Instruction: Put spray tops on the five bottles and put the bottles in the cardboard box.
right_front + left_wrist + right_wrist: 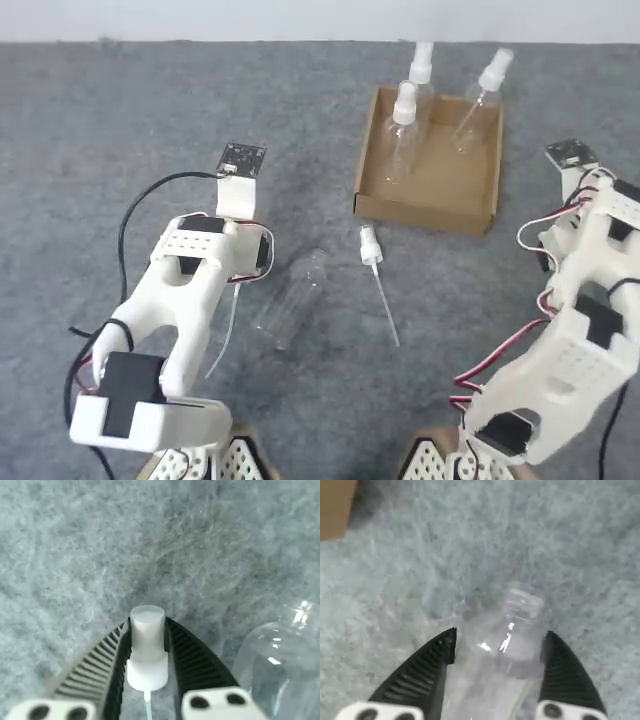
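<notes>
My left gripper (147,622) is shut on a white spray top (147,650), resting on the grey carpet, its thin tube (226,335) trailing beside the left arm. A capless clear bottle (290,300) lies on the carpet just right of that arm and is the bottle (280,670) at the left wrist view's edge. My right gripper (497,637) is closing on another capless clear bottle (520,610) between its fingers, open neck pointing away from the wrist. A loose spray top (372,248) with a long tube lies in front of the cardboard box (425,212). Three capped bottles (405,130) stand in the box.
The right arm (580,330) stands to the right of the box, near the table's right side. Red, white and black cables hang along both arms. Open carpet lies left of the box and between the arms.
</notes>
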Available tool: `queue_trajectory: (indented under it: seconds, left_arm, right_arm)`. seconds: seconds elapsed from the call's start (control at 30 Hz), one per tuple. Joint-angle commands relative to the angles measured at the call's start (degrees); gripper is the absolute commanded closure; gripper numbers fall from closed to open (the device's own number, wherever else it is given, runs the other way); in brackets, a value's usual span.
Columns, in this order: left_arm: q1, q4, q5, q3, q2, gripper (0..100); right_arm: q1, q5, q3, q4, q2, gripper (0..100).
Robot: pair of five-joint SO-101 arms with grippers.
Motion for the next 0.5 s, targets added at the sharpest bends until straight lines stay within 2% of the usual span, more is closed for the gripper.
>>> queue_trajectory:
  seconds: [0.0,0.13,0.27,0.47]
  left_arm:
    - [-0.09,-1.58,0.7,-0.4,-3.34,96]
    - [-0.09,-1.67,0.79,-0.48,-3.34,96]
    - [-0.09,-1.58,0.88,-0.66,-3.34,95]
    - [-0.18,-1.41,0.88,-0.84,-3.34,89]
  right_arm:
    - [0.75,-0.79,-4.66,1.1,0.31,88.8]
    - [0.84,-0.79,-5.01,1.19,-0.22,99.3]
    - [0.31,-0.88,-4.66,5.14,-5.49,99.2]
    - [-2.77,-0.88,-1.58,9.27,-17.01,99.3]
